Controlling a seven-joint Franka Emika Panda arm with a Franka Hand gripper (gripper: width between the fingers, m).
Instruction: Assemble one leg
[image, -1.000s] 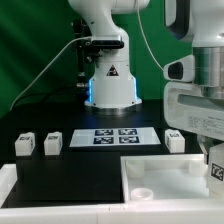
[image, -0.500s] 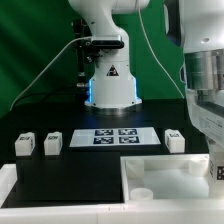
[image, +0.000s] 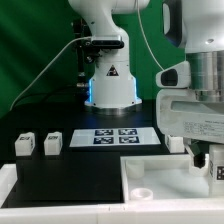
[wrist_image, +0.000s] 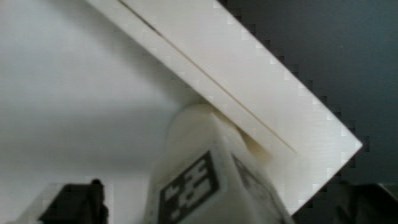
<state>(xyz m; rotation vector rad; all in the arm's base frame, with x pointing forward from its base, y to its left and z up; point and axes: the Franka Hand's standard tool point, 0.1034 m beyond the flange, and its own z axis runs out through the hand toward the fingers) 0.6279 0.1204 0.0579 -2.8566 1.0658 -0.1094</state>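
My gripper (image: 206, 160) hangs at the exterior view's right, over the near right corner of the white tray-like tabletop (image: 150, 170). It is open around one leg (image: 214, 164), a small white block with a black-and-white tag. In the wrist view this leg (wrist_image: 210, 170) stands between my dark fingers (wrist_image: 75, 203), just inside the tabletop's raised rim (wrist_image: 249, 80). Three more legs stand on the black table: two at the exterior view's left (image: 24, 145) (image: 52, 144) and one at the right (image: 175, 142), beside my gripper.
The marker board (image: 117, 137) lies flat in the middle of the table. The robot base (image: 110, 85) stands behind it, with cables at the back left. A white rail fills the near edge of the exterior view.
The hand swung toward the exterior view's right half a second ago and has come back left. The leg between my fingers stayed near the tabletop's near right corner.
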